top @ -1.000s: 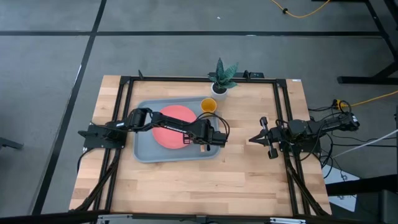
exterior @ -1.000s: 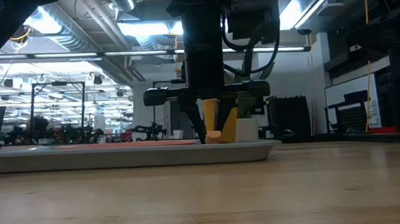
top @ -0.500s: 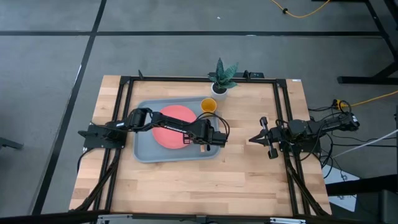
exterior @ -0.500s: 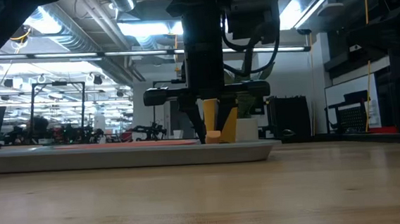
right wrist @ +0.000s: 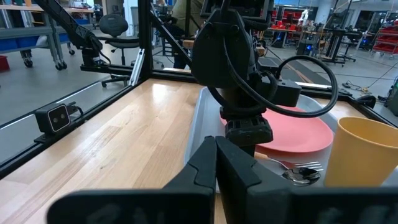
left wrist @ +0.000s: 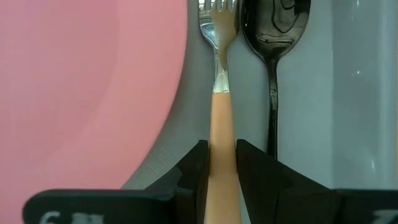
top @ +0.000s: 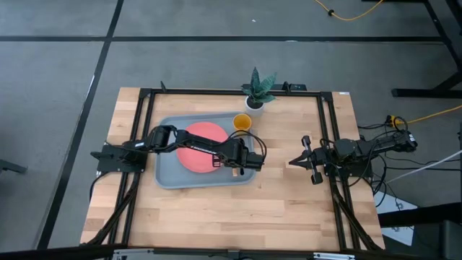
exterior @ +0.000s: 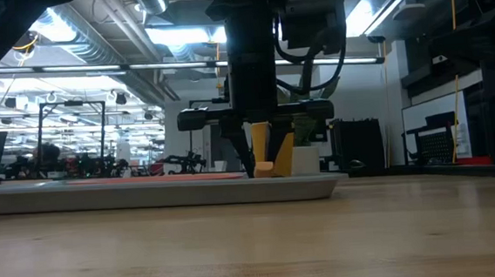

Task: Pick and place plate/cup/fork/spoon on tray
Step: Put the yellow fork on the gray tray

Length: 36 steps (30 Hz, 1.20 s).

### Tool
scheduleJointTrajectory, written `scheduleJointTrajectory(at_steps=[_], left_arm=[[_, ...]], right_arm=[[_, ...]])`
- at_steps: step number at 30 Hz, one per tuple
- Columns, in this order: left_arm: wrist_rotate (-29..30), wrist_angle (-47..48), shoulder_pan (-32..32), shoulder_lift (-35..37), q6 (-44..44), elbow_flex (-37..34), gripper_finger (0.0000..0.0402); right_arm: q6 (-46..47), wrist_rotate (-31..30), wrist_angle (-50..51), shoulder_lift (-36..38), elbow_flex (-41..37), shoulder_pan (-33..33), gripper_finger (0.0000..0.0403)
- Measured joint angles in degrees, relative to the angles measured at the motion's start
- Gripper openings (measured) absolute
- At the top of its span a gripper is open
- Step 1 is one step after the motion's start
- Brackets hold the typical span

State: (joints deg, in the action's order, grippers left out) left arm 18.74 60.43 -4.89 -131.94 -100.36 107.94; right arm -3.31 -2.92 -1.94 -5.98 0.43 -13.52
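The fork (left wrist: 219,93) is lying on the floor of the tray (top: 167,173), in the narrow strip between the plate (left wrist: 87,87) and the spoon (left wrist: 275,37), with its tines pointing away from the wrist. It is just beside the plate's edge and almost touching the spoon's bowl. The left gripper (left wrist: 220,163) is standing over the orange handle with one dark finger on each side, clamped on it or just about to let go; I cannot tell if the pads are pressing.

The fork is looking light and stiff. Its metal neck is thin and smooth, so it is probably slipping easily there. The handle is wider and seems less glossy, so the middle of the handle is the better place to take it, with the fingers across the width. The spoon is all dark polished metal and thin, so it is likely harder to pinch from flat.

The cup (top: 242,122) is sitting upright in the tray's far corner, near the potted plant (top: 257,90) on the table (top: 289,209). The right gripper (top: 295,162) is waiting well apart beside the tray, with jaws together.
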Motion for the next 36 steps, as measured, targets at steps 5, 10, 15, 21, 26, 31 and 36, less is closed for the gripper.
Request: scheduleJointTrajectory(at_steps=[5,10,15,21,26,31,36], left_arm=[[0.0,0.0,0.0,0.0,0.0,0.0,0.0076],[0.0,0.0,0.0,0.0,0.0,0.0,0.0076],[0.0,0.0,0.0,0.0,0.0,0.0,0.0076],[0.1,0.0,0.0,0.0,0.0,0.0,0.0076],[0.1,-0.1,0.0,0.0,0.0,0.0,0.0076],[0.1,-0.1,0.0,0.0,0.0,0.0,0.0076],[0.0,-1.1,0.0,0.0,1.0,0.0,0.0076]], right_arm=[[0.0,0.0,0.0,0.0,0.0,0.0,0.0011],[0.1,0.0,0.0,0.0,0.0,0.0,0.0011],[0.1,0.0,0.0,0.0,0.0,0.0,0.0011],[0.1,0.0,0.0,0.0,0.0,0.0,0.0011],[0.1,0.0,0.0,0.0,0.0,0.0,0.0011],[0.0,0.0,0.0,0.0,0.0,0.0,0.0011],[0.0,0.0,0.0,0.0,0.0,0.0,0.0011]])
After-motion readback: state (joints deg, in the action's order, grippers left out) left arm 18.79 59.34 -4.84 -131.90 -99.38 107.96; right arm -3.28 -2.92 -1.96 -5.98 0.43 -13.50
